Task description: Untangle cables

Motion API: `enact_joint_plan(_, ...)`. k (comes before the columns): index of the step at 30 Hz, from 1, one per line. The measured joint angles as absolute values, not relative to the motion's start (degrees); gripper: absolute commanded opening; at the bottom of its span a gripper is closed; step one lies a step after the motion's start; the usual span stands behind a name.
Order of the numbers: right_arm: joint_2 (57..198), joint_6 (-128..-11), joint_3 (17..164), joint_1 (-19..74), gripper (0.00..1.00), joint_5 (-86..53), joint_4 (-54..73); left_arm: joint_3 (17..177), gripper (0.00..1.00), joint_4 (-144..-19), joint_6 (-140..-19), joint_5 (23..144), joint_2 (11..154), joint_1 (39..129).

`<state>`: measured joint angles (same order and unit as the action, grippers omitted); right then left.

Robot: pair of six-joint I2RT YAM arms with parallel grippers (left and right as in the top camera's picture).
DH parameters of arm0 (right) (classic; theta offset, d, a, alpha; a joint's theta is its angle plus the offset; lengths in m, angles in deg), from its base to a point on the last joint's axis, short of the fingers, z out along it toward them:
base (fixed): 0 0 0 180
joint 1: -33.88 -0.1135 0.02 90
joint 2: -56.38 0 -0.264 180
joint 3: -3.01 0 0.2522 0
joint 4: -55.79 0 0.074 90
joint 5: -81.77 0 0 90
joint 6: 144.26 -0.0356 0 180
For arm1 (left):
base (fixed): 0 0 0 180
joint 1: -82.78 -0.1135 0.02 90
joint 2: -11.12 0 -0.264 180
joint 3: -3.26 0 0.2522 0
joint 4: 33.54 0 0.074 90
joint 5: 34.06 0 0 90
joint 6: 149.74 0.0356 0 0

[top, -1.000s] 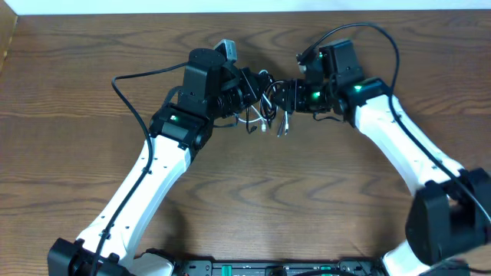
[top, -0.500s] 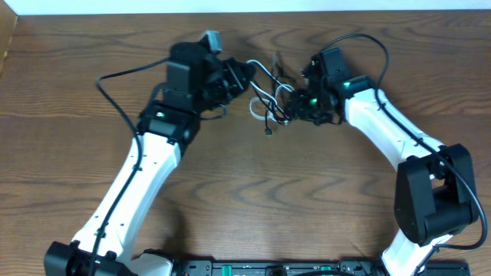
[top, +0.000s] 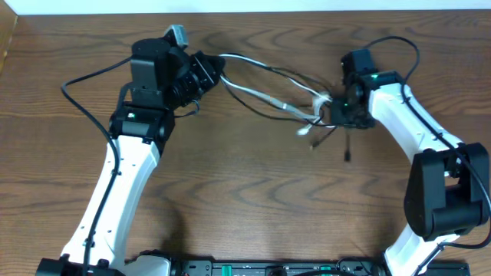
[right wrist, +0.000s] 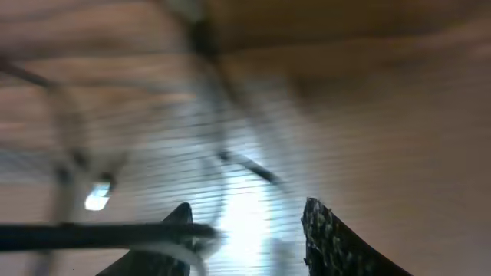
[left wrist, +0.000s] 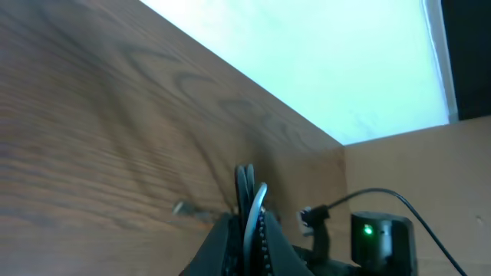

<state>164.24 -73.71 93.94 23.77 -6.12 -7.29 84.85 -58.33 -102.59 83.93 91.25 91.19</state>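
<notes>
The white cable (top: 261,93) and the black cable (top: 347,146) stretch in loose strands above the table between my two grippers. My left gripper (top: 211,70) is shut on both cords at the back left. The left wrist view shows the white cord (left wrist: 259,195) and the black cord (left wrist: 244,184) pinched between the left gripper's jaws (left wrist: 249,221). My right gripper (top: 331,113) is at the other end of the bundle. In the right wrist view the right gripper's fingers (right wrist: 249,215) stand apart. The black cord (right wrist: 77,232) and white cord (right wrist: 192,257) lie across the left finger only. Plug ends dangle below the right gripper.
The thick black arm wires (top: 84,77) loop over the wooden table (top: 253,207) at the back left and the back right (top: 399,46). A pale wall runs along the table's far edge (top: 253,6).
Both arms have pulled apart, the left gripper going left and the right gripper going right. The small tangled bunch between them has drawn out into long strands.
</notes>
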Motion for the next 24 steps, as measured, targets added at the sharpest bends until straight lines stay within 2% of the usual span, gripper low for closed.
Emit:
enact_joint_plan(7, 164.57, -71.3, 93.94, 28.62, 0.41, -2.49, -8.03, 84.87, 0.07, -60.91, -99.53, 83.47, 90.97, 87.47)
enact_joint_plan(10, 164.57, -69.73, 93.94, 30.09, 0.46, -2.12, -7.86, 84.87, 0.07, -62.68, -98.46, 83.21, 90.93, 86.92)
enact_joint_plan(11, 164.57, -68.79, 93.94, 30.39, 0.53, -2.32, -7.68, 84.87, 0.08, -63.05, -97.95, 83.3, 90.93, 87.03)
enact_joint_plan(14, 164.57, -65.68, 93.94, 30.5, 0.58, -4.74, -7.03, 84.87, 0.07, -63.77, -96.14, 83.84, 90.93, 88.23)
enact_joint_plan(24, 161.31, -55.39, 102.18, 30.48, 0.65, -31.19, -6.13, 84.87, 0.07, -59.67, -93.95, 84.57, 90.93, 97.31)
